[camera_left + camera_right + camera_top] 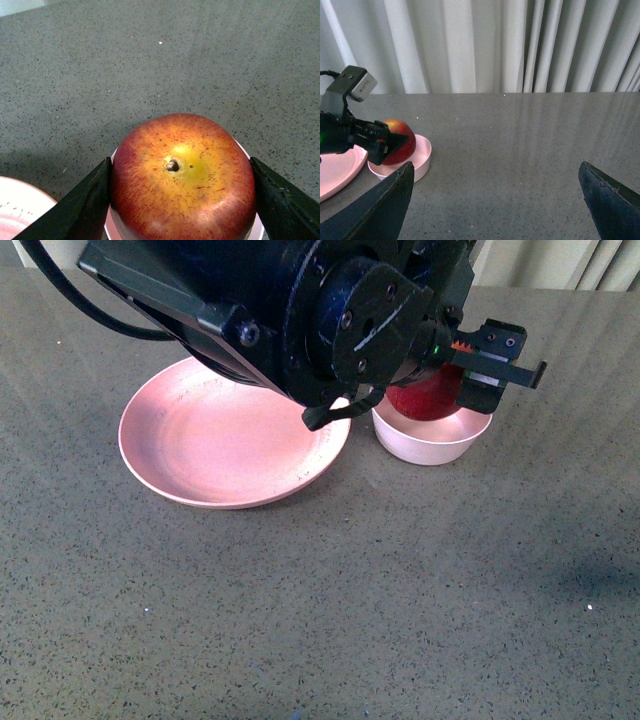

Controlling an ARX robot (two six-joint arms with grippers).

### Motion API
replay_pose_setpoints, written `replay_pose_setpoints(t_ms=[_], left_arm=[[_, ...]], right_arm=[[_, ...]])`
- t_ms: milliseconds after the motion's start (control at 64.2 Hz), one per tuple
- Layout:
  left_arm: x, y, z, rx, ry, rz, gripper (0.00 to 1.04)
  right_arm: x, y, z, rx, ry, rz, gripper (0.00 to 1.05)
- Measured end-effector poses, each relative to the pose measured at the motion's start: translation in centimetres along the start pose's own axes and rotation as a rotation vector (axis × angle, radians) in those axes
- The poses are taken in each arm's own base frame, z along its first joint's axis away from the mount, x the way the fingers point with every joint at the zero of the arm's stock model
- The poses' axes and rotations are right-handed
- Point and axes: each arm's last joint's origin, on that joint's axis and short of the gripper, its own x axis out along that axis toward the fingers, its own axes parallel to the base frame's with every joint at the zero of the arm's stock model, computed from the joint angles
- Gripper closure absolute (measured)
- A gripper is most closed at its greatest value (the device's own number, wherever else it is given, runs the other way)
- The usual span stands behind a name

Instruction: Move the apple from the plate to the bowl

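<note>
Apple [182, 175] is sitting clamped in my left gripper [180, 164], up at the bowl's mouth.

I am pinching its sides, stem up, with the jaws closed to its width. It is not touching the bowl's bottom. Just beside the bowl, the plate [220, 450] is lying bare. My right gripper [496, 167] is hanging wide open and empty, well away from the bowl. I am judging the risk: the bowl is barely wider than the apple, so spreading fingers could shove its wall and tip it.
</note>
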Motion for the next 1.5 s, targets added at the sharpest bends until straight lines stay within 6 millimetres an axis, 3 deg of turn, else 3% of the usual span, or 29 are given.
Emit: replay_pose_setpoints(t_ms=[140,265,514,654,748,903,997,1059,1199,1433,1495], left_arm=[[0.8,0.1,-0.9,-0.011,0.018,0.016,0.34],[1.2,0.1,-1.4,-0.020,0.018,0.030,0.07],[0.3,0.6,-0.9,-0.049,-0.024,0.027,0.09],[-2.7,2.0,1.1,-0.100,-0.099,0.037,0.09],[-5.7,4.2,2.5,-0.133,-0.175,0.075,0.09],[-10.4,7.7,2.7,-0.167,-0.239,0.115,0.09],[-13.7,9.6,1.5,-0.142,-0.431,0.444,0.25],[-16.0,10.6,0.4,-0.142,-0.491,0.545,0.36],[-20.3,11.7,-2.1,-0.122,-0.498,0.573,0.61],[-24.6,12.5,-6.1,-0.112,-0.480,0.570,1.02],[-25.5,12.5,-6.9,-0.110,-0.471,0.569,1.03]], right_arm=[[0.0,0.0,0.0,0.000,0.000,0.000,0.09],[0.0,0.0,0.0,0.000,0.000,0.000,0.09],[0.0,0.0,0.0,0.000,0.000,0.000,0.09],[0.0,0.0,0.0,0.000,0.000,0.000,0.09],[0.0,0.0,0.0,0.000,0.000,0.000,0.09],[0.0,0.0,0.0,0.000,0.000,0.000,0.09],[0.0,0.0,0.0,0.000,0.000,0.001,0.09],[0.0,0.0,0.0,0.000,0.000,0.000,0.09],[0.0,0.0,0.0,0.000,0.000,0.000,0.09],[0.0,0.0,0.0,0.000,0.000,0.000,0.09],[0.0,0.0,0.0,0.000,0.000,0.000,0.09]])
